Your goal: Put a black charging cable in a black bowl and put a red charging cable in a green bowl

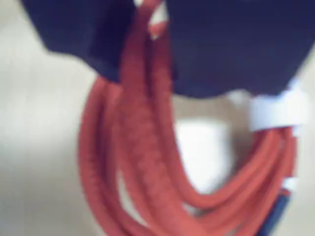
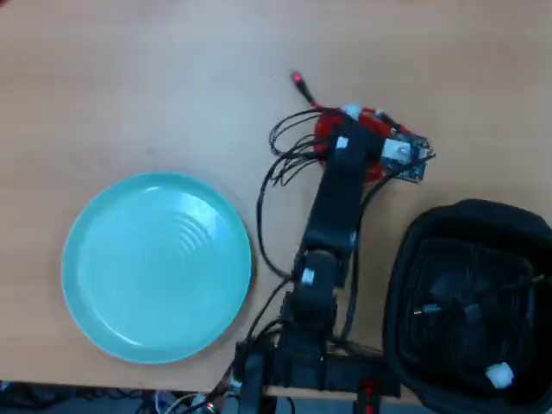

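Observation:
In the wrist view the red charging cable hangs in loops between my two dark jaws, its white tie at the right. My gripper is shut on the cable's strands above the pale wood table. In the overhead view the gripper sits over the red cable at the table's upper middle, and one red plug end sticks out to the upper left. The green bowl lies empty at the left. The black bowl stands at the lower right with the black charging cable inside.
The arm's base and its loose black wires lie between the two bowls, at the table's near edge. Bare wood table stretches across the upper left.

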Robot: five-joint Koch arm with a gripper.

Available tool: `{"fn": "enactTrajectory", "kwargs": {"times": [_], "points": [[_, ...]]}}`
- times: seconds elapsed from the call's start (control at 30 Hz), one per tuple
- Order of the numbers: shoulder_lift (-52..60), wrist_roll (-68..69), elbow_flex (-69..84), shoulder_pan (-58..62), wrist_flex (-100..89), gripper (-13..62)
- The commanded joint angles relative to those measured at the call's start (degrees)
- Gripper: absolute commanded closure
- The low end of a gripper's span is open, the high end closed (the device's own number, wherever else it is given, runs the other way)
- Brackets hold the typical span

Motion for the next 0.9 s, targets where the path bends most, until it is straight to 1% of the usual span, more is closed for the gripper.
{"fn": "enactTrajectory", "kwargs": {"times": [0.0,0.13,0.27,0.47,0.77,0.87], "points": [[12.92,-0.53,-5.80,-2.55,-0.26,56.5],[20.92,0.18,-5.71,-7.82,-0.26,56.5],[23.82,0.35,-5.54,-15.38,-0.18,56.5],[23.64,0.09,-5.01,-29.44,-0.26,56.5],[23.99,-0.09,-4.48,-43.77,-0.26,56.5],[24.17,0.62,-1.05,-50.45,-0.26,56.4]]}}
